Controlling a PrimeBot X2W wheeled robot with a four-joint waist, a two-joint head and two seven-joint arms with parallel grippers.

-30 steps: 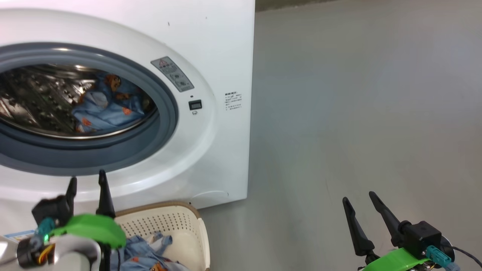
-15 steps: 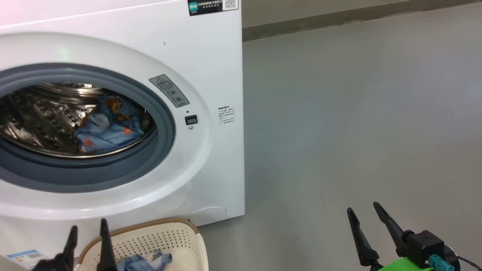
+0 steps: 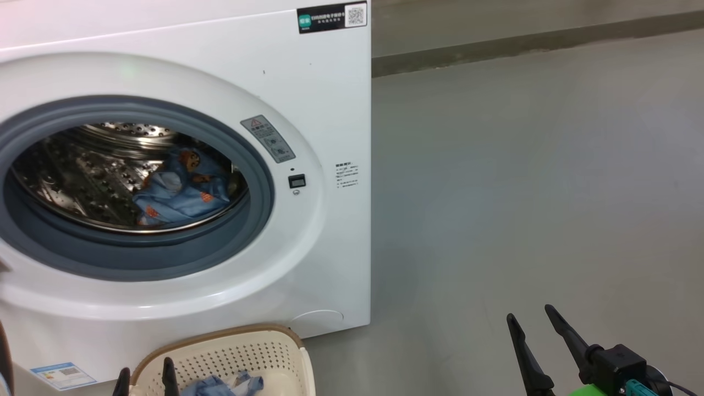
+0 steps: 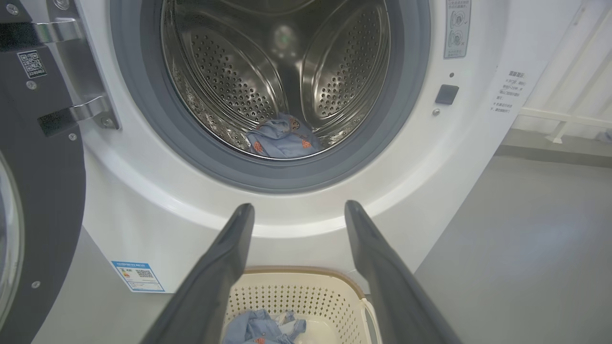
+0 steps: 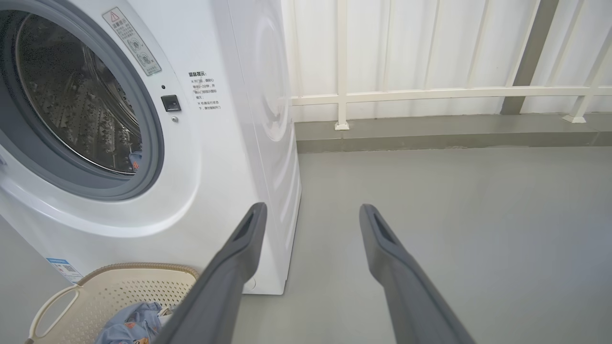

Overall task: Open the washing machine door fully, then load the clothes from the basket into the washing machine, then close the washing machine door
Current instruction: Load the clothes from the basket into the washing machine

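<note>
Hovering near basket, left gripper agape

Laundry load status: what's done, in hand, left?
Done: the washing machine door stands open, and a bear-print garment lies in the drum. In hand: nothing; left gripper and right gripper are open and empty. Left: load the blue clothes in the basket, then close the door.

Glossy white washing machine, matt plastic basket
</note>
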